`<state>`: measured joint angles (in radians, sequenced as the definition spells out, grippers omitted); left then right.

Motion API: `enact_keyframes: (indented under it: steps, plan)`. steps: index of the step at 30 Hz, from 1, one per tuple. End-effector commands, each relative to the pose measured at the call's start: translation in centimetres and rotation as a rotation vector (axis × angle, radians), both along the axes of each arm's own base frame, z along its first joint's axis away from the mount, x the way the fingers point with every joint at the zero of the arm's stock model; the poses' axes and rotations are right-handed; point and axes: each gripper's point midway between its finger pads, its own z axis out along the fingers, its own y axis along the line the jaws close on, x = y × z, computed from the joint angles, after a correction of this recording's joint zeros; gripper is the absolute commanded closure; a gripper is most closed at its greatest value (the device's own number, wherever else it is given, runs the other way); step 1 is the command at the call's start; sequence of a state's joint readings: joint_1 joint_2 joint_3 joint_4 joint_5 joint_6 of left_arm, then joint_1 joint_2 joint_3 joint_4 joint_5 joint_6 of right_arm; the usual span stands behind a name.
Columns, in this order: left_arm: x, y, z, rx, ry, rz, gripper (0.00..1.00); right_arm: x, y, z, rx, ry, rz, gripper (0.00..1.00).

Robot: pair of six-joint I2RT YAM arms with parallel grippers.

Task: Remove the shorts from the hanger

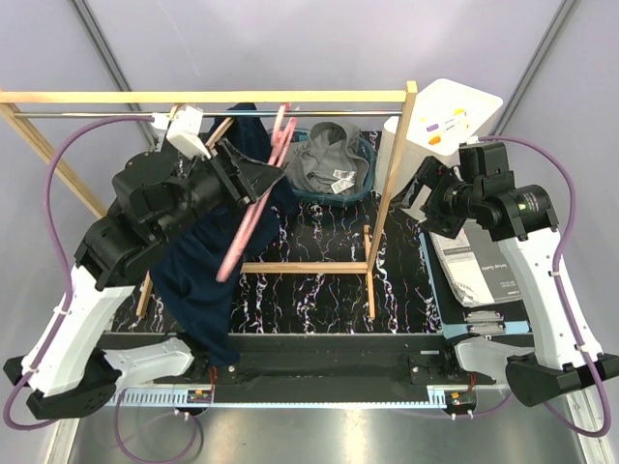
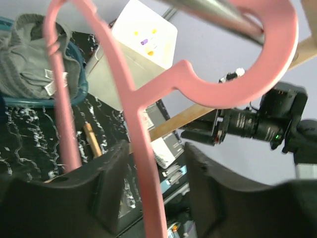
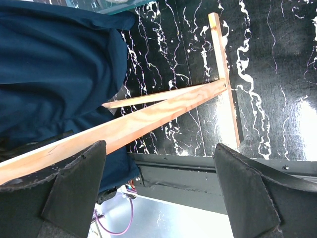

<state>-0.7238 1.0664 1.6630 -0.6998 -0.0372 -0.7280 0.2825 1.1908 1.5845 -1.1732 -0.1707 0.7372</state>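
Navy shorts (image 1: 198,280) hang at lower left of the top view, draped toward the surface's (image 1: 319,290) near edge. Above, the left gripper (image 1: 247,179) stands apart around the pink hanger (image 2: 143,124), unclamped; the right gripper (image 3: 158,168) gapes empty. Grey shorts (image 1: 324,159) lie in the basket (image 1: 366,153) beyond. Likely next: tug the navy fabric clear and drop it there.

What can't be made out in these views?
Top external: whether the navy shorts hang on the pink hanger; the left arm covers where they meet.
Left wrist: the hanger's lower end, cut off by the bottom edge below the left gripper.
Top external: print on the label of the grey shorts, too small.
Right wrist: the navy shorts' outline, cut by the left edge.
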Motion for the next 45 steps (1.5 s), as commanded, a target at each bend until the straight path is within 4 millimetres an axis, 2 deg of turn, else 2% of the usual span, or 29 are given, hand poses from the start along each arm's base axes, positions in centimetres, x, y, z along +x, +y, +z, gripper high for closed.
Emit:
enact_keyframes:
  steps: [1,6,12,19,21,22,24,25,29,34,35,42,43,45]
  plan:
    - [-1.2,1.3,1.2,0.016,-0.117,-0.009,0.42,0.4,0.4,0.4,0.018,-0.029,0.015,0.04]
    - [-2.2,2.0,0.0,0.086,-0.171,-0.04,0.4,0.6,0.7,0.1,0.024,-0.022,0.027,0.04]
    - [-2.3,0.4,-2.5,0.129,-0.122,-0.101,0.47,0.8,0.9,-0.1,0.028,-0.014,0.033,0.04]
    - [-2.6,-1.6,-2.2,0.13,-0.121,-0.137,0.47,0.8,0.9,0.3,0.029,-0.021,0.039,0.04]
    - [-2.7,-2.2,-2.5,0.138,-0.106,-0.144,0.53,0.8,0.9,0.3,0.03,-0.022,0.037,0.04]
    - [-2.6,-2.4,-2.7,0.141,-0.102,-0.135,0.61,0.8,1.0,0.3,0.029,-0.023,0.04,0.04]
    - [-2.4,-2.9,-3.1,0.153,-0.094,-0.133,0.68,0.7,0.9,0.5,0.031,-0.026,0.042,0.04]
    - [-2.5,-3.2,-3.1,0.156,-0.093,-0.136,0.73,0.7,0.9,0.5,0.03,-0.028,0.041,0.04]
    - [-2.3,-5.3,-3.0,0.184,-0.1,-0.16,0.8,0.5,0.8,0.5,0.028,-0.027,0.04,0.03]
    - [-2.3,-7.6,-1.9,0.185,-0.113,-0.185,0.83,0.3,0.7,0.8,0.029,-0.035,0.033,0.03]
    - [-2.0,-8.5,-2.5,0.202,-0.103,-0.191,0.83,0.3,0.7,0.9,0.028,-0.037,0.032,0.03]
    - [-1.9,-12.2,-2.4,0.236,-0.121,-0.235,0.85,0.1,0.0,1.4,0.015,-0.043,-0.005,0.03]
    - [-1.9,-13.1,-2.9,0.252,-0.118,-0.248,0.85,0.0,-0.1,1.4,0.015,-0.04,-0.011,0.03]
    - [-2.0,-13.6,-2.4,0.255,-0.135,-0.259,0.85,-0.1,-0.2,1.3,0.016,-0.04,-0.015,0.03]
